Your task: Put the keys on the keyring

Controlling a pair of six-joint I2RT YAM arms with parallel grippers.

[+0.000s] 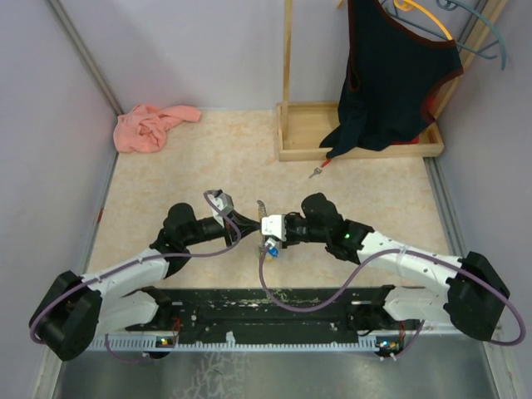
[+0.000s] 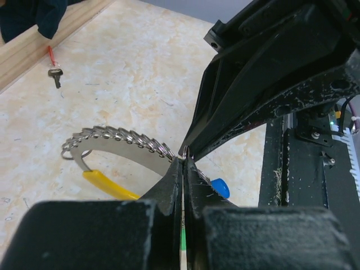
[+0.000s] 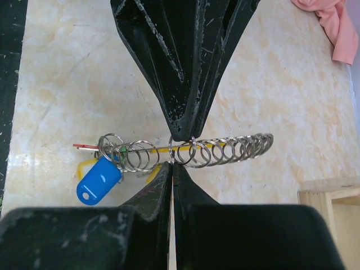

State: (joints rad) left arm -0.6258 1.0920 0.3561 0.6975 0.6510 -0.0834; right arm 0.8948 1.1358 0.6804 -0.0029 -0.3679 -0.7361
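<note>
The left tool [image 2: 184, 161] is pressed shut, its tips pinching the keyring [image 3: 230, 147] partway along its row of small linked rings. The right tool [image 3: 171, 166] meets it tip to tip at that same spot, shut too, and seems to nip a ring from the opposite side. So the keyring hangs between the two tools well above the worktop [image 1: 191, 166], with its long axis running crosswise to both sets of fingers. In the left wrist view, one end curls away to the left tool's left. A blue tag [image 3: 98, 180] and a yellow tag [image 2: 107, 183] dangle from the stretch close under the tools. Whether either caps a key I cannot tell.

Further out, a loose key [image 2: 55, 73] on a red loop lies flat on the worktop, well apart from both tools — ahead of them and off to the right arm's side, just short of the wooden tray [image 1: 366, 151]. Its shank appears to point roughly back toward the tools and its loop toward the tray. I judge the right arm the nearer one, yet it would first have to let go of the keyring. A pink cloth [image 1: 150, 126] lies farthest off, beyond the left tool.
</note>
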